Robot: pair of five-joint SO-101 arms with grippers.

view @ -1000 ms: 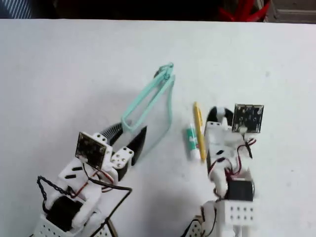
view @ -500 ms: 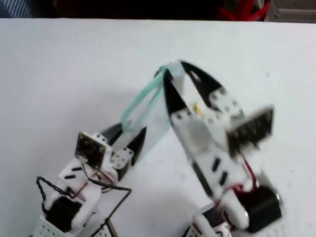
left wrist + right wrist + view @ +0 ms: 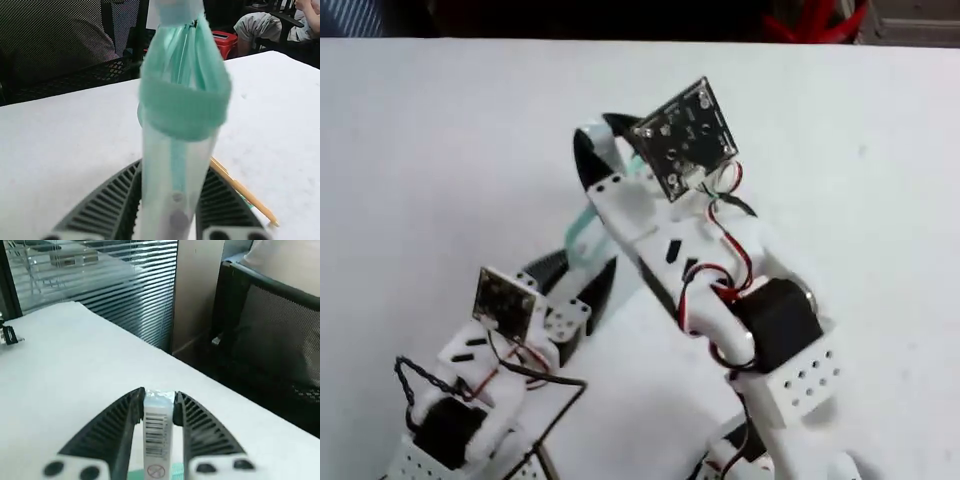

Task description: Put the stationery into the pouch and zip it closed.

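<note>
Right tool (image 3: 159,393) pinches a barcoded tab (image 3: 157,432) (left tool (image 3: 174,169) clamps pouch (image 3: 180,115)).

High camera: fixed over my white table (image 3: 440,150), looking down from well above the clear plastic pouch with a mint-green zip edge (image 3: 577,228), with both my arms in frame.
Left wrist camera: right up against the pouch (image 3: 177,150), sighting along its length from my left gripper (image 3: 175,167), which clasps it, toward dark mesh chairs (image 3: 75,75) beyond the pouch's far end.
Right wrist camera: over the pouch's far end, close behind my right gripper (image 3: 160,392), which clamps the pouch's white barcoded end tab; it faces away across the table to window blinds (image 3: 100,285).
Shared: the high and left wrist views both take in the pouch and the table beside it.
</note>
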